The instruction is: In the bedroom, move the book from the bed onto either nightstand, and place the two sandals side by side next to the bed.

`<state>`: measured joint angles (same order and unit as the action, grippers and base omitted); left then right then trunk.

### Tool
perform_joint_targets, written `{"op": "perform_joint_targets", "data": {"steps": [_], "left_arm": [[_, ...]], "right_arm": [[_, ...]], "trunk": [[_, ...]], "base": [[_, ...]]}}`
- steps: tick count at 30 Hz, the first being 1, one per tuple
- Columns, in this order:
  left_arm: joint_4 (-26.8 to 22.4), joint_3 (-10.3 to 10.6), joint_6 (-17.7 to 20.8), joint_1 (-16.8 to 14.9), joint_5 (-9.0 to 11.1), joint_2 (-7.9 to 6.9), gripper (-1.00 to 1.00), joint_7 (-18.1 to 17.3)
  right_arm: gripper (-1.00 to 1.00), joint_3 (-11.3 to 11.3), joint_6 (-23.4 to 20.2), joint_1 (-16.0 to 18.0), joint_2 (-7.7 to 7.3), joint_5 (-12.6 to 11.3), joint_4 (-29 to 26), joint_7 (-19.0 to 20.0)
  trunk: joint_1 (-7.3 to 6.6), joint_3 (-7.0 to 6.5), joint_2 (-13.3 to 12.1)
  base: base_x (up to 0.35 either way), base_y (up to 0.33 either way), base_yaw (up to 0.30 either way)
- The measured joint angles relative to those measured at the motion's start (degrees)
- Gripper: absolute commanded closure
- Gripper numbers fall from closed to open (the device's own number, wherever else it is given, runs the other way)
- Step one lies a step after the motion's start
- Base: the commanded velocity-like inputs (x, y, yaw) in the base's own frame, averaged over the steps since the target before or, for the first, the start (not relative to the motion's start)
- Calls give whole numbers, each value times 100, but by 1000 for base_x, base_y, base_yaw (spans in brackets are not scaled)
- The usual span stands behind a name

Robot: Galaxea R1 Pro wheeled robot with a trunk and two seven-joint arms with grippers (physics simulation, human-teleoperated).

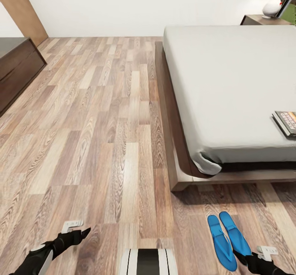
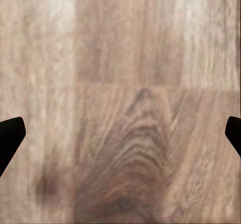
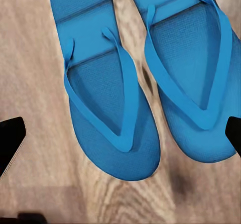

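Two bright blue sandals [image 1: 221, 242] [image 1: 235, 233] lie side by side on the wood floor, just off the corner of the bed [image 1: 230, 86]. My right gripper [image 1: 244, 258] hovers open at their near ends. In the right wrist view both sandals [image 3: 108, 108] [image 3: 193, 83] lie below the spread fingertips [image 3: 10, 138], untouched. The book [image 1: 287, 123], dark with an orange picture, rests on the grey mattress at the picture's right edge. A dark nightstand [image 1: 257, 19] stands beyond the bed by the wall. My left gripper [image 1: 84, 232] is open over bare floor [image 2: 120, 133].
A long dark brown bench [image 1: 16, 65] runs along the left wall. A white round object [image 1: 272, 9] sits on the nightstand. Wide plank floor [image 1: 102, 123] lies between the bench and the bed. My base [image 1: 148, 262] shows at the bottom middle.
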<state>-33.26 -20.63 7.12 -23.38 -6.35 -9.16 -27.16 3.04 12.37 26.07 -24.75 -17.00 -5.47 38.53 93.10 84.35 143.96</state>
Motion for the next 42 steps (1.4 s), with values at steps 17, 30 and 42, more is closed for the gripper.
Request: {"op": "perform_joint_targets", "data": {"steps": [17, 30, 42], "left_arm": [[388, 3, -539, 1, 1, -13, -100, -58], [430, 2, -543, 2, 1, -13, -100, -45], [589, -7, -546, -1, 0, -13, -100, -29]], "right_arm": [[-100, -2, 55, 1, 11, -9, 18, 3], [-100, -6, 293, 0, 32, -4, 20, -7], [-100, -5, 302, 0, 32, -5, 20, -33]], "trunk": [[-13, -111, -7], [-46, -399, -24], [-77, -665, -40]], "base": [[0, 0, 0], [0, 0, 0], [0, 0, 0]]}}
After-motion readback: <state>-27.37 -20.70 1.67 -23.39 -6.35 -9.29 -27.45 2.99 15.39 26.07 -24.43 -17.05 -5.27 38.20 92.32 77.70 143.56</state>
